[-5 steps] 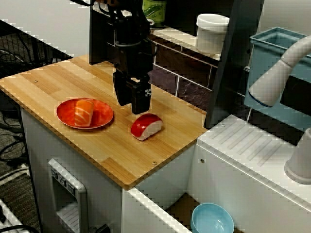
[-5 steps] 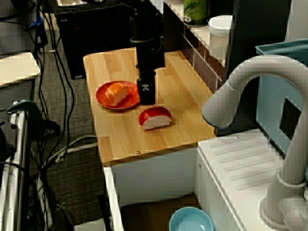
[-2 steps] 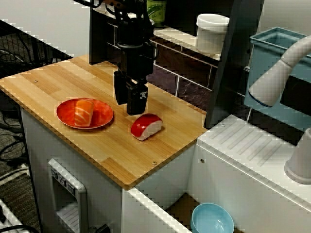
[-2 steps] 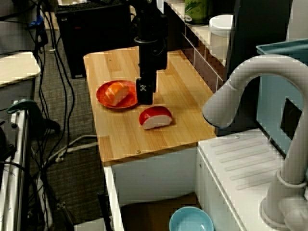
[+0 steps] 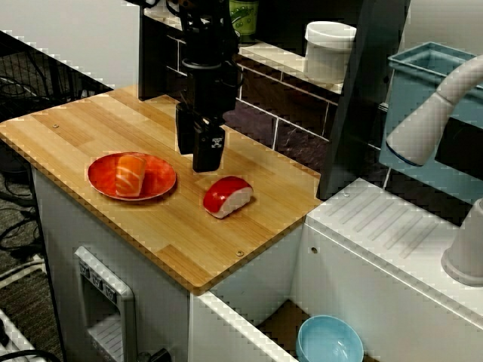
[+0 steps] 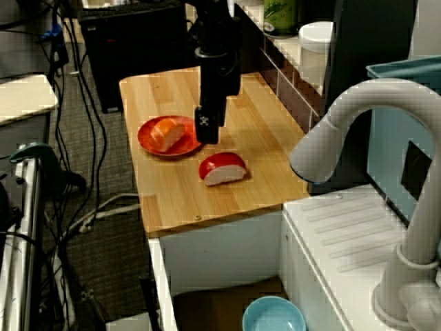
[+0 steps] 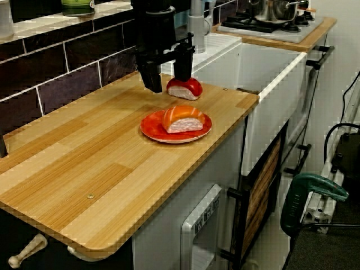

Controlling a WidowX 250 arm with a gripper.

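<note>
A black gripper (image 5: pixel 198 160) (image 6: pixel 207 135) hangs a little above the wooden counter (image 5: pixel 83 128). It is open, and the view from the counter's end shows its gripper (image 7: pixel 167 80) fingers apart with nothing between them. Just right of it in the front view lies a red-topped sushi piece (image 5: pixel 226 196) (image 6: pixel 222 168) (image 7: pixel 184 88) on the wood, untouched. To its left a salmon sushi piece (image 5: pixel 130 174) (image 6: pixel 170 132) (image 7: pixel 183 118) rests on a red plate (image 5: pixel 163 183) (image 6: pixel 147 142) (image 7: pixel 151 130).
A dark brick wall (image 5: pixel 287 98) runs behind the counter, with a shelf holding a white jar (image 5: pixel 329 49) and a green can (image 5: pixel 240 15). Right of the counter stand a white sink top (image 5: pixel 392 241) and a grey faucet (image 5: pixel 434 109). A blue bowl (image 5: pixel 329 341) sits low down.
The gripper has drifted left, away from the red-topped sushi and closer to the plate. Both sushi pieces and the plate have stayed put.
</note>
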